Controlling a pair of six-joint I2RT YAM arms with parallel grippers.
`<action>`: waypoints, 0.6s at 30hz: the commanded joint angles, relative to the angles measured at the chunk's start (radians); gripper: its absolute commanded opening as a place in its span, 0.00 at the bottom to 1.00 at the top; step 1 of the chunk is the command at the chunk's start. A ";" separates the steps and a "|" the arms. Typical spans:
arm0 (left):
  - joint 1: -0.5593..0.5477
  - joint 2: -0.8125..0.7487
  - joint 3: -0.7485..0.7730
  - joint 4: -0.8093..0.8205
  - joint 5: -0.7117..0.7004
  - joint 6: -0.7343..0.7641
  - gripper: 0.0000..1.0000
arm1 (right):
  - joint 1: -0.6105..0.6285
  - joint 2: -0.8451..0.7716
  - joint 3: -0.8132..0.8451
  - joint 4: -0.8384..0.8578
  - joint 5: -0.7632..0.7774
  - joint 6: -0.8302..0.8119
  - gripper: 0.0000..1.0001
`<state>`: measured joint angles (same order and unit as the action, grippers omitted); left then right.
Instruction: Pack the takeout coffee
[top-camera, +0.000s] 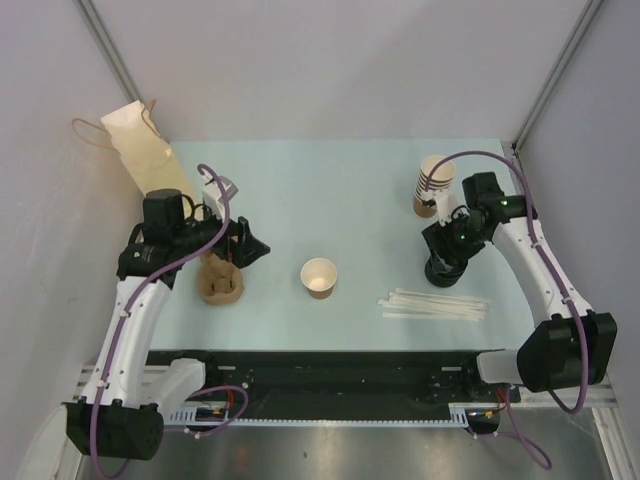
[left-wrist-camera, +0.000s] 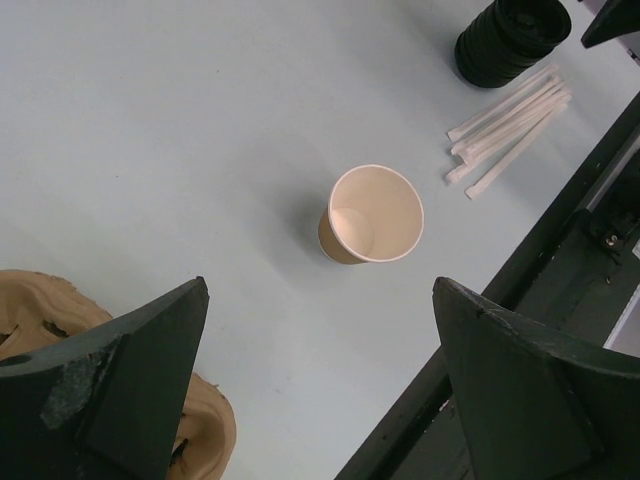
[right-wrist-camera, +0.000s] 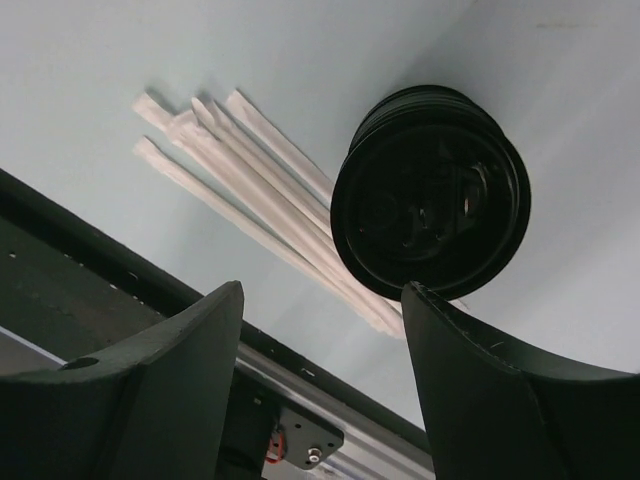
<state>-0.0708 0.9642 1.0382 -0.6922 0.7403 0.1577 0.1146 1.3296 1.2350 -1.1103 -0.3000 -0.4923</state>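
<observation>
No cup with a black lid shows in any view. A single small tan paper cup, open and lidless, stands upright mid-table; it also shows in the left wrist view. My left gripper is open and empty, left of that cup, its fingertips wide apart above bare table. My right gripper is open and empty, hovering just above a stack of black lids, which also shows in the top view.
A brown pulp cup carrier lies under the left arm. A stack of lidless tan cups stands at the back right. Wrapped white straws lie near the front right edge. A paper bag leans at the back left.
</observation>
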 joint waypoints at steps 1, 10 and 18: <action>-0.006 -0.030 0.000 0.033 0.016 0.000 1.00 | 0.052 -0.017 -0.037 0.070 0.124 -0.012 0.69; -0.007 -0.028 -0.003 0.031 0.018 0.005 1.00 | 0.100 0.020 -0.100 0.148 0.176 -0.009 0.65; -0.007 -0.025 0.002 0.034 0.014 0.003 1.00 | 0.100 0.059 -0.120 0.181 0.183 -0.028 0.57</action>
<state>-0.0719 0.9466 1.0359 -0.6895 0.7399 0.1581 0.2104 1.3708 1.1225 -0.9710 -0.1356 -0.4995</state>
